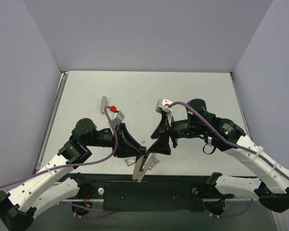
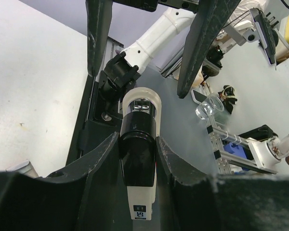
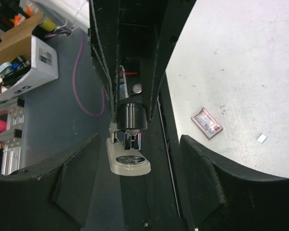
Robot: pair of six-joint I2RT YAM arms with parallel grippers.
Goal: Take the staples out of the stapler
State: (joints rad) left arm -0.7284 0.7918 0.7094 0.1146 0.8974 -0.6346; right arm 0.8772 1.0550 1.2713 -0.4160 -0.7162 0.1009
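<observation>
The stapler [image 1: 141, 167] is beige with a black top and hangs over the table's front edge. My left gripper [image 1: 143, 161] is shut on its black middle, as the left wrist view shows [image 2: 138, 154]. My right gripper [image 1: 159, 146] is open, with its fingers [image 2: 98, 43] spread wide just beyond the stapler's front end and not touching it. The right wrist view shows the stapler [image 3: 130, 154] end-on with its mouth open and a silvery magazine front. I cannot make out the staples.
A small red-and-white box [image 3: 206, 123] lies on the white table [image 1: 192, 91] near the front edge. A tiny white scrap [image 3: 262, 138] lies beside it. A small grey bar [image 1: 103, 104] lies at the back left. The black mounting rail [image 1: 149, 190] runs below the stapler.
</observation>
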